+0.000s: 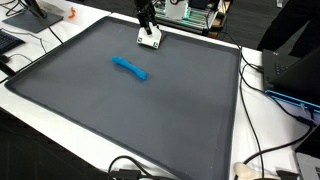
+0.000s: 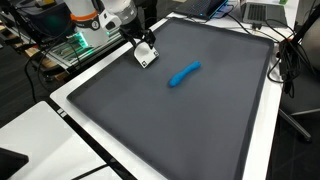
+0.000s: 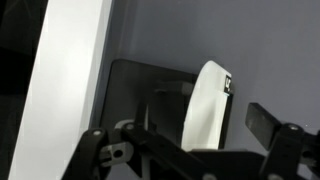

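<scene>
On the grey mat (image 1: 130, 120), upper middle of frame, the open hand (image 1: 147, 30) should straddle the white block (image 1: 150, 42) squarely before closing.

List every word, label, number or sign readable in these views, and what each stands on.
No text can be read in any view.
white block: a small dark mark at its upper corner in the wrist view, too blurred to read.
blue object: no marking visible.
</scene>
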